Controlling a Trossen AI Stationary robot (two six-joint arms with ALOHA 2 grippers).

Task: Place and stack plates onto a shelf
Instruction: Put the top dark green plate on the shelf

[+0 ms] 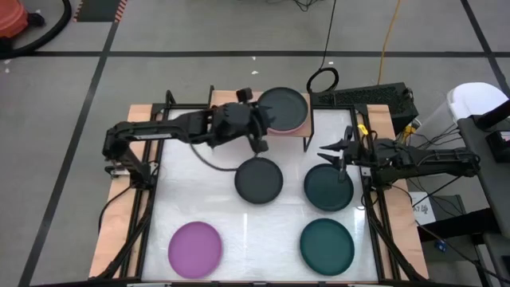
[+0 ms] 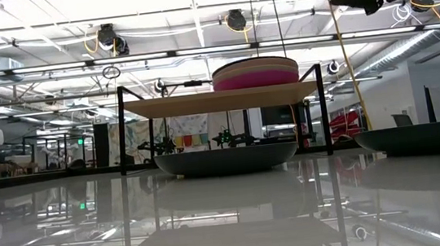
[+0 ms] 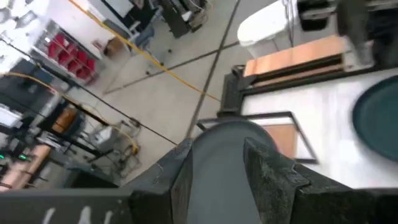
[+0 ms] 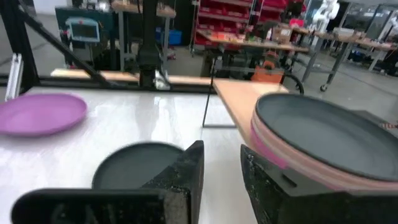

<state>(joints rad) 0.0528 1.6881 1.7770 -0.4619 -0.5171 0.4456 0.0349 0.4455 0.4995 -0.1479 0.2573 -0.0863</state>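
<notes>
Plates: stack (image 1: 284,109) sitting on shelf (image 1: 312,137), upper centre; 4 waiting on table (image 1: 207,191). Left gripper (image 1: 259,135) hovering open beside stack; right gripper (image 1: 339,153) jaws parted, holding nothing.

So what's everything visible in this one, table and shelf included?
charcoal plate: one, charcoal, mid-table
dark teal plates: two, dark teal, right half of the table, one farther back and one nearer the front
purple plate: one, purple, front left of the table
plate stack: count unclear, charcoal on top with pink beneath, on the shelf
shelf: one, light wood with black legs, back of the table
table: one, white top
left gripper: fingers open, at the stack
right gripper: fingers open, over the farther teal plate
</notes>
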